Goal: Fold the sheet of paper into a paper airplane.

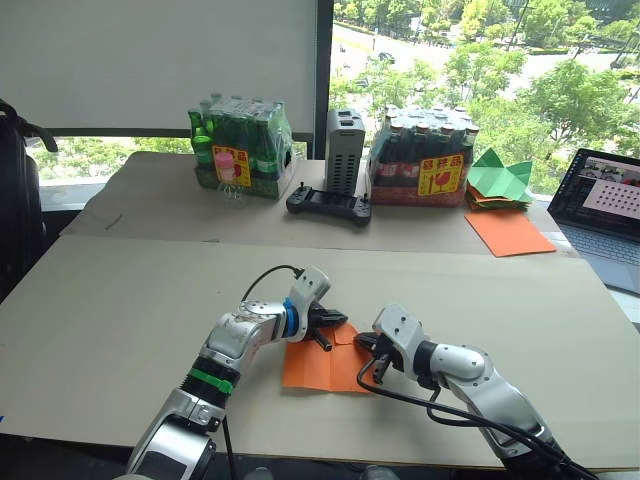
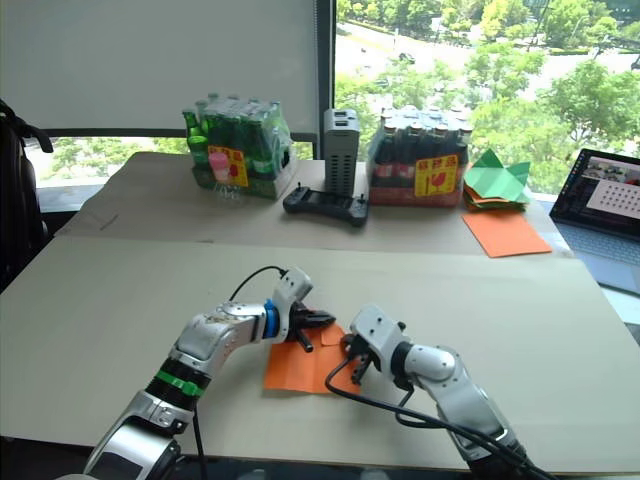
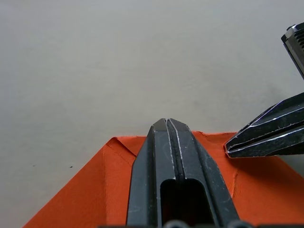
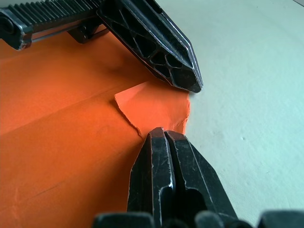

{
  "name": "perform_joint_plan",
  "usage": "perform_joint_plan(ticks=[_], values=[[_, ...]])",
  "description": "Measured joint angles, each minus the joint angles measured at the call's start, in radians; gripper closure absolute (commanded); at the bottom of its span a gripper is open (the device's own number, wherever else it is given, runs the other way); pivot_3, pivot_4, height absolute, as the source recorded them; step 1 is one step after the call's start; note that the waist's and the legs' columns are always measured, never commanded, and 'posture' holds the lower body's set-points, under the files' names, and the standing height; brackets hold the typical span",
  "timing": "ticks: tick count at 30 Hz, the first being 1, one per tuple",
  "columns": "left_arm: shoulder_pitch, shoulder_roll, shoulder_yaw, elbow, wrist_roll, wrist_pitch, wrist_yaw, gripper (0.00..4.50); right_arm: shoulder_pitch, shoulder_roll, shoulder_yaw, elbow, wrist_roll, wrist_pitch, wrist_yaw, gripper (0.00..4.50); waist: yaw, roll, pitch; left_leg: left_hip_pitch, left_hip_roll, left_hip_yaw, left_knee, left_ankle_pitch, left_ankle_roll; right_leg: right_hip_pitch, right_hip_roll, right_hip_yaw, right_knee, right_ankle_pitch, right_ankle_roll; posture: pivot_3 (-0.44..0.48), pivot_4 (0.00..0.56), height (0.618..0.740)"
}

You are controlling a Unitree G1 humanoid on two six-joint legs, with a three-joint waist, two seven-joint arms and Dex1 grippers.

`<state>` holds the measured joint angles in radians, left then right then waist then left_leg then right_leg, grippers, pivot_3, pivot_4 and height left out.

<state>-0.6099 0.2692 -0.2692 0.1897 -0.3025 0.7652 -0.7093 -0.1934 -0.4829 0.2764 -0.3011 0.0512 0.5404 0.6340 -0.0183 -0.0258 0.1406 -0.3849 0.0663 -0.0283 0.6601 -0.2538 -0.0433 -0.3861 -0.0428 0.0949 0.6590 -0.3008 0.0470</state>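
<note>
Lying flat, sheet of paper point(image 1: 322, 368) has a folded far corner.

Both black two-fingered end effectors cover part of the small bright orange creased sheet of paper point(image 1: 318, 368), hiding its top edge. At three o'clock the open grey laptop point(image 1: 607, 216) is cut off by the picture's edge. Labels on the green shrink-wrapped bottle pack point(image 1: 240, 148) are too small to read.
</note>
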Motion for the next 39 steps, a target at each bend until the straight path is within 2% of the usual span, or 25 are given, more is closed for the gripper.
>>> perform_joint_plan(ticks=[10, 20, 26, 39], values=[[0.02, 0.032, 0.019, -0.002, 0.0, -0.02, -0.004, 4.5, -0.041, 0.091, -0.013, 0.04, 0.01, 0.052, -0.05, 4.42, -0.022, 0.0, -0.001, 0.002, 0.0, 0.0, 0.0, 0.0, 0.0, 0.0, 0.0, 0.001, 0.003, 0.0, 0.0, 0.0, 0.15, 0.74], [0.025, 0.036, 0.023, -0.001, 0.0, -0.024, -0.003, 4.5, -0.069, 0.103, -0.002, 0.06, 0.0, 0.072, -0.079, 4.42, -0.027, 0.0, -0.001, 0.002, 0.0, 0.0, 0.0, 0.0, 0.0, 0.0, 0.0, 0.001, 0.003, 0.0, 0.0, 0.0, 0.15, 0.74], [0.026, 0.036, 0.026, 0.002, 0.0, -0.027, -0.004, 4.5, -0.069, 0.101, 0.015, 0.056, -0.001, 0.079, -0.086, 4.42, -0.028, 0.0, -0.002, 0.002, 0.0, 0.0, 0.0, 0.0, 0.0, 0.0, 0.001, 0.001, 0.003, 0.0, 0.0, 0.0, 0.15, 0.74], [0.031, 0.054, 0.033, 0.014, 0.0, -0.05, -0.005, 4.5, 0.005, 0.003, 0.025, -0.03, -0.004, 0.082, -0.068, 4.42, -0.024, 0.0, -0.005, 0.002, 0.0, 0.0, 0.0, 0.0, 0.0, 0.001, 0.001, 0.001, 0.002, 0.0, 0.001, 0.0, 0.15, 0.74]])
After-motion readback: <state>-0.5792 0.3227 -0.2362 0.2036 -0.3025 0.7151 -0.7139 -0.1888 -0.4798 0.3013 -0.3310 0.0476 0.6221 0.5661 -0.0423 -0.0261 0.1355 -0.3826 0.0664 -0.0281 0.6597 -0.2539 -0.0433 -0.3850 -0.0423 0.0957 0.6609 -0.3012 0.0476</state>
